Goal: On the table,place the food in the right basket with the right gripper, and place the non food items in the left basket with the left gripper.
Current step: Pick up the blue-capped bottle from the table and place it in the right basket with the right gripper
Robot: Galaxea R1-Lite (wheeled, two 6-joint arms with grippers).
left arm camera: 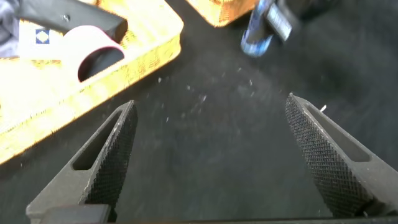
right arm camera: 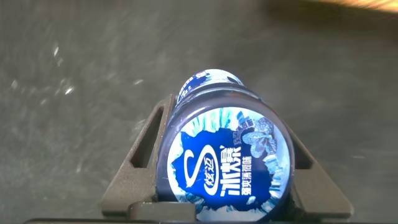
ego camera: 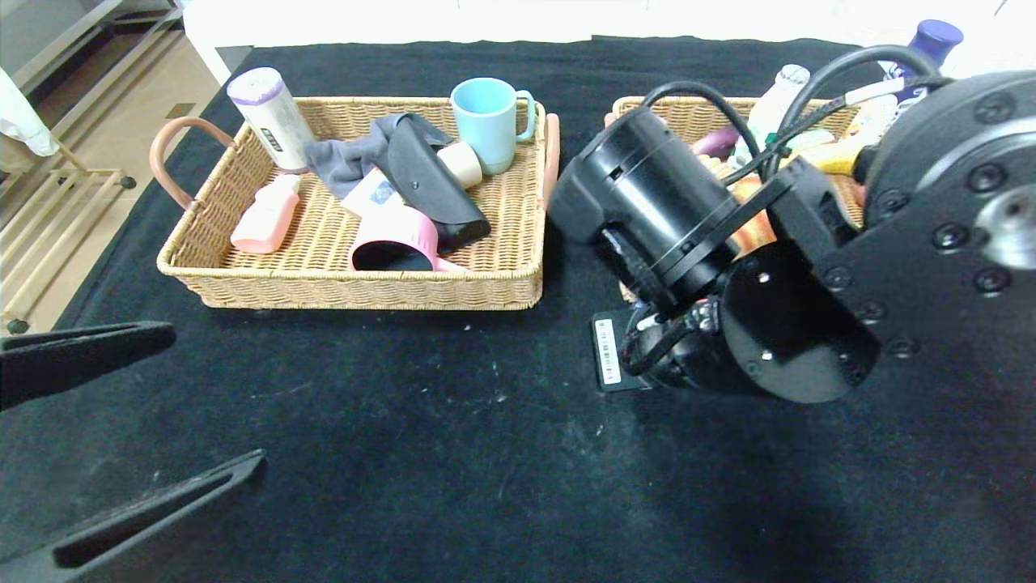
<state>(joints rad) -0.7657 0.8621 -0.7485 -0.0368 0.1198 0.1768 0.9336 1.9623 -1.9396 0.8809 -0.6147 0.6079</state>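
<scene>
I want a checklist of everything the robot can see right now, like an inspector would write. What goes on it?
Surface: black table, bare in the middle, pale specks.
Job's things: left basket holds blue mug, pink cup, pink bottle, grey cloth, black case. Right basket holds food, mostly hidden by the arm.
Clutter: purple-capped bottle beyond the right basket.
Grippers: left gripper open, empty, above the table. Right gripper shut on blue can.
Cables: black cables on the right arm.
Surroundings: wooden rack on the floor, left.

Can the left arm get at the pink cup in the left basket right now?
Probably yes. The left pincer is open and empty over bare table, and the pink cup lies on its side near the left basket's front wall, uncovered from above.
</scene>
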